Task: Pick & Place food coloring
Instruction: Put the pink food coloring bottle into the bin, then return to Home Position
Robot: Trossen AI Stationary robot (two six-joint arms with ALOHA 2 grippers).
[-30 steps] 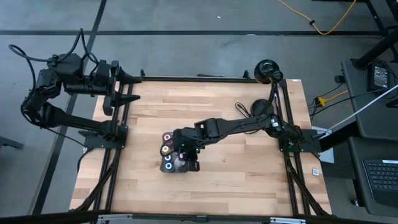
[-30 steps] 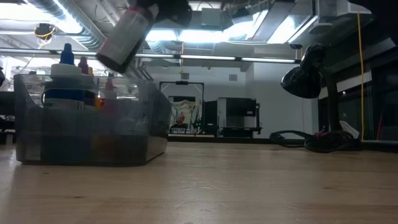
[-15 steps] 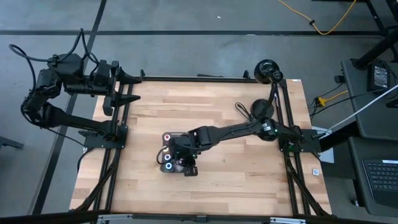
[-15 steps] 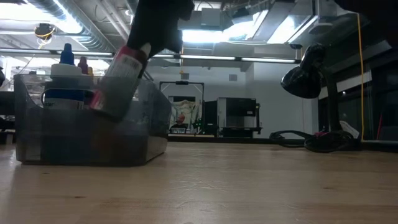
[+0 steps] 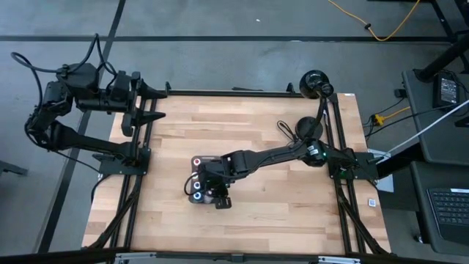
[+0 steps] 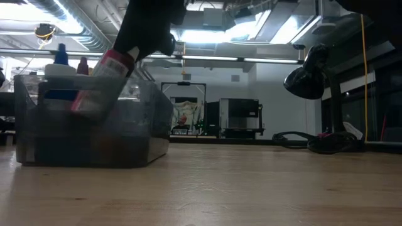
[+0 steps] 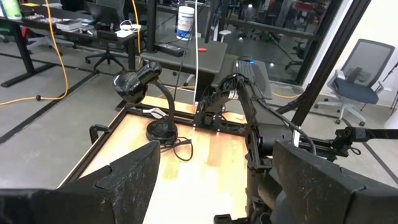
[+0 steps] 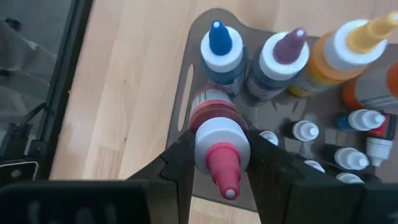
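This is a robotics lab set up inside an open-plan office or workshop floor. A butcher-block table (image 5: 242,154) sits in a black metal frame (image 5: 143,147) with two arms bolted to its sides. A black gooseneck lamp (image 7: 146,102) stands at one corner. Around it the floor is bare grey concrete with a yellow cable (image 5: 381,26) trailing across. Beyond are desks (image 7: 37,25), a rolling office chair (image 7: 357,87), a keyboard (image 5: 447,209) and glass partitions. Overhead, exposed ducts (image 6: 69,31) and strip lights (image 6: 264,28) hang from an unfinished ceiling.
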